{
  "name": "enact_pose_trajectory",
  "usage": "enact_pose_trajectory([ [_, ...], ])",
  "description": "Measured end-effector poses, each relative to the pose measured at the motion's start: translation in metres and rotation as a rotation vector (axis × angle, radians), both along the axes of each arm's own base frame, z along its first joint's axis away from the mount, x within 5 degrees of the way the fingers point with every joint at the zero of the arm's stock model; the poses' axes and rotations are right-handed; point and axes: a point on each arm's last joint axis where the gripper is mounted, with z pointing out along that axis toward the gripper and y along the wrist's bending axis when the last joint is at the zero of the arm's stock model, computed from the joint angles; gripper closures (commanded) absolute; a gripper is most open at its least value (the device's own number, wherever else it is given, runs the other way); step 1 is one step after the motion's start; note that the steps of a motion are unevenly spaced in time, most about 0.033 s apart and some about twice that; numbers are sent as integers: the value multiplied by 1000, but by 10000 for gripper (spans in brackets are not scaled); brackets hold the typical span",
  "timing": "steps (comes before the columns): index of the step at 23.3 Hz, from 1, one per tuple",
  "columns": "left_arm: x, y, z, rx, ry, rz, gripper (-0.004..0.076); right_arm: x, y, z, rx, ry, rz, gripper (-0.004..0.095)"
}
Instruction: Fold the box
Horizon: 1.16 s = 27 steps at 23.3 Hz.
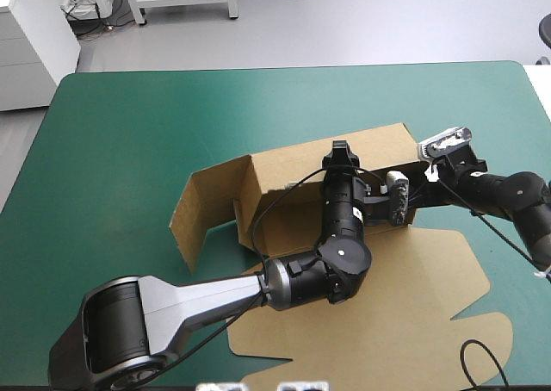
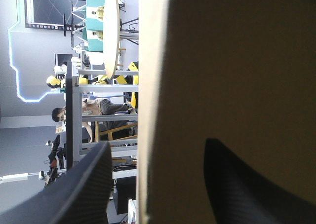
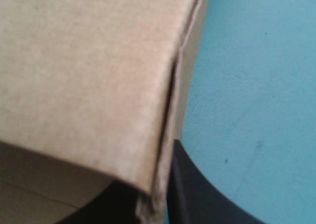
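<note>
**One box, two grippers at its raised walls**

One brown box [image 1: 288, 171] sits at the middle of the teal-green cover [image 1: 129, 124]. Its walls stand raised on the far side, a side flap [image 1: 185, 219] angles out to the left, and its lid [image 1: 413, 313] lies flat toward the near right.

Two arms are at it. The left arm comes in from the near left and reaches across the flat board. The left gripper [image 1: 339, 156] is at the top edge of the far wall. Its two black fingers [image 2: 74, 194] are released and stand apart, one on either side of the upright wall.

The right arm lies low, coming in from the right. The right gripper [image 3: 154, 202] is at the box's right end, its two fingers clenched on a corner of the board, the sheet pinched between them.
</note>
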Motion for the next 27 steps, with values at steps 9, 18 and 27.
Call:
enact_pose_trajectory([
  [9,-41,-12,0,19,-20,-2,401,-1,1,0,7,14,3,907],
  [18,-96,-23,16,-20,-95,-76,727,-1,0,0,6,15,3,907],
  [27,-105,32,116,-396,-84,-137,727,-1,1,0,6,15,4,907],
])
